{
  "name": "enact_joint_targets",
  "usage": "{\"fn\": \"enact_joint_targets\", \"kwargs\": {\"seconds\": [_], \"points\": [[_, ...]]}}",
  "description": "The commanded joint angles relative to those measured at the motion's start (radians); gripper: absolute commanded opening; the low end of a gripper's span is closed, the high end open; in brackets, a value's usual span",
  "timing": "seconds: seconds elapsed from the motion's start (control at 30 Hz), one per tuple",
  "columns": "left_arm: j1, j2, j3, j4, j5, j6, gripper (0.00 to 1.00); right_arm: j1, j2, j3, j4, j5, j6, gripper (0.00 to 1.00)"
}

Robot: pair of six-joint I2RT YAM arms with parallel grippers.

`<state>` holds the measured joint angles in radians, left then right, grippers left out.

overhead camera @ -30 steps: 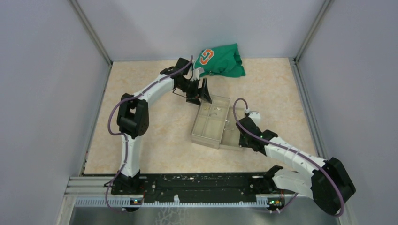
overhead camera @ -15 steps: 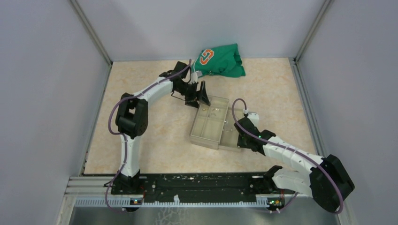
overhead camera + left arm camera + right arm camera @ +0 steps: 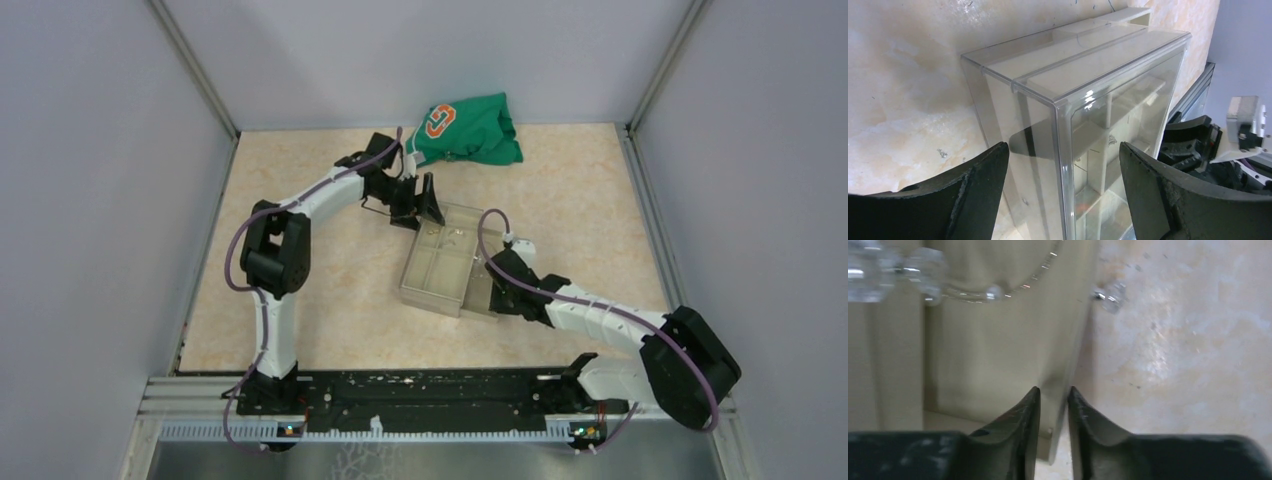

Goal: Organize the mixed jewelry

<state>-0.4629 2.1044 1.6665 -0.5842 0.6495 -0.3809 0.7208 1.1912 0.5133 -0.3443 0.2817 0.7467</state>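
Note:
The clear compartmented box (image 3: 432,288) lies mid-table. Tiny silvery jewelry pieces (image 3: 452,235) lie in its far compartment; one shows through the wall in the left wrist view (image 3: 1111,140). In the right wrist view a fine beaded chain (image 3: 973,291) lies inside the box, and a small clear knob sticks out from its outer wall. My left gripper (image 3: 420,205) is open and straddles the box's far left corner (image 3: 1063,146) without touching it. My right gripper (image 3: 493,290) is slightly open around the box's thin right side wall (image 3: 1053,389).
A green cloth with an orange logo (image 3: 468,128) is bunched at the back wall, just behind my left gripper. Grey walls enclose the beige tabletop (image 3: 330,290) on three sides. The black rail with the arm bases (image 3: 420,395) runs along the near edge.
My right gripper has moved left with the box's wall between its fingers, sliding and turning the box slightly left. My left gripper has shifted a little left and down, staying open.

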Motion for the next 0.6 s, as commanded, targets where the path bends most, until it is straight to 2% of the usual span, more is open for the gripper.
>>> {"fn": "enact_joint_targets", "kwargs": {"seconds": [0.0, 0.13, 0.27, 0.4, 0.47, 0.5, 0.57], "points": [[-0.018, -0.068, 0.024, -0.028, -0.024, 0.0, 0.86, 0.016, -0.051, 0.102, 0.073, -0.006, -0.004, 0.38], [-0.012, -0.118, 0.035, -0.048, -0.081, 0.013, 0.87, -0.092, -0.189, 0.073, -0.007, -0.039, -0.02, 0.47], [-0.004, -0.162, 0.023, -0.055, -0.099, 0.008, 0.87, -0.221, -0.287, 0.03, -0.023, -0.118, -0.032, 0.48], [0.01, -0.207, -0.018, -0.05, -0.123, -0.005, 0.88, -0.311, -0.267, 0.014, 0.007, -0.205, 0.003, 0.44], [0.023, -0.227, -0.053, -0.043, -0.159, -0.017, 0.87, -0.327, -0.235, 0.029, -0.002, -0.193, 0.042, 0.32], [0.033, -0.235, -0.081, -0.043, -0.189, -0.027, 0.88, -0.335, -0.203, 0.041, -0.013, -0.185, 0.061, 0.2], [0.057, -0.246, -0.124, -0.053, -0.218, -0.05, 0.88, -0.348, -0.142, 0.067, -0.037, -0.174, 0.098, 0.05]]}}
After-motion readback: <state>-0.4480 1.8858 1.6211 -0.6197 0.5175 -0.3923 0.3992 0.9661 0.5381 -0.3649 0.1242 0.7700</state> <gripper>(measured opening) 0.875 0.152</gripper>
